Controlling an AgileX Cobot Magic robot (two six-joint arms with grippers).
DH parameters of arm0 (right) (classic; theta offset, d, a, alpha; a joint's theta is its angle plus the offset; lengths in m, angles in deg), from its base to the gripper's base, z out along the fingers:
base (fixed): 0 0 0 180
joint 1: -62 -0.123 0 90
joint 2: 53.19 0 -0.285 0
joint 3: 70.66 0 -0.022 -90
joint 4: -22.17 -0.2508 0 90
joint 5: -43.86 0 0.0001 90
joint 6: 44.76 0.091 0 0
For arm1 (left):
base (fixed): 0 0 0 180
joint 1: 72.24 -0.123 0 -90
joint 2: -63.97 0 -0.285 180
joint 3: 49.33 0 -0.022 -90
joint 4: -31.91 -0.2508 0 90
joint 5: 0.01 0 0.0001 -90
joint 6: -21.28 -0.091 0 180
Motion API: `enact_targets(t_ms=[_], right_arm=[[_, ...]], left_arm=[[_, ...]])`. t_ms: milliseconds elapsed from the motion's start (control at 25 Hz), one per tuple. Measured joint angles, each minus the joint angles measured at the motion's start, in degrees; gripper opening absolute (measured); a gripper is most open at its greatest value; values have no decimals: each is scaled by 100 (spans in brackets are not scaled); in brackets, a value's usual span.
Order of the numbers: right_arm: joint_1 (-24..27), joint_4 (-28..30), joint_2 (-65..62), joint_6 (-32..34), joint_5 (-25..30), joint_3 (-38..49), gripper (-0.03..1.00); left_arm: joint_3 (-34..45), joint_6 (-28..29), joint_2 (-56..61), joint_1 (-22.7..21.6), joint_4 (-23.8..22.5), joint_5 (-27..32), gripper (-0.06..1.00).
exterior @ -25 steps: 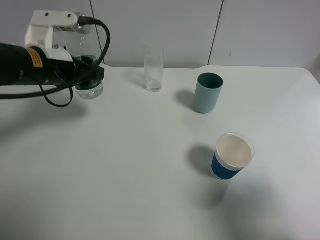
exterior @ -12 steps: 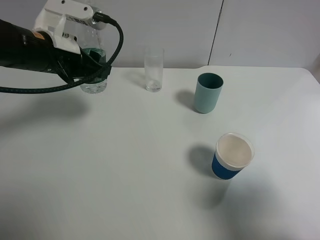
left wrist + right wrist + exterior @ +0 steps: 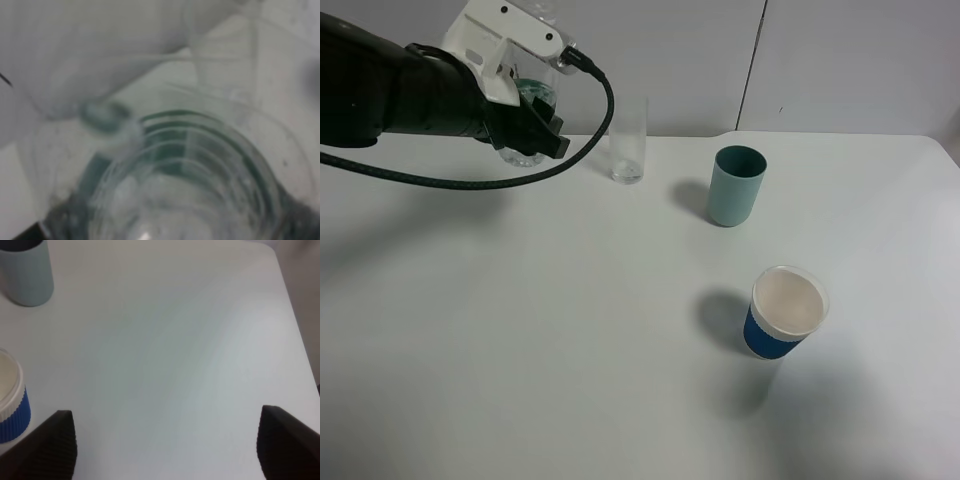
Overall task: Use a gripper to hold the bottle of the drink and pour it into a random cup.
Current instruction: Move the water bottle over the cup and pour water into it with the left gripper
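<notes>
A white table point(image 3: 570, 380) seen from above. At its far left, the left gripper point(image 3: 528, 125) is clamped on the bottle of the drink point(image 3: 534, 93), apparently lifted, near the tall clear cup point(image 3: 628, 140) — best to centre the neck over the rim, then tilt slowly.

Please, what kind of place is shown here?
Probably a robot test bench, not a kitchen: a plain white table, grey wall panels behind, and a cabled black robot arm over it.
</notes>
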Motion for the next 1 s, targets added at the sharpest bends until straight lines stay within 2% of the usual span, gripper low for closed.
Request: enact_targets(t_ms=[120, 400, 560, 800, 1000], right_arm=[[0, 0, 0, 0, 0, 0, 74], [0, 0, 0, 0, 0, 0, 74], [0, 0, 0, 0, 0, 0, 74], [0, 0, 0, 0, 0, 0, 74], [0, 0, 0, 0, 0, 0, 74]], left_arm=[[-237, -229, -160, 38, 136, -332, 54], [-481, -241, -558, 39, 265, -1678, 54], [-742, -495, -857, 39, 450, -2125, 54], [-1134, -1376, -1180, 59, 813, -2361, 54], [-1453, -2384, -1520, 145, 1004, -2934, 54]])
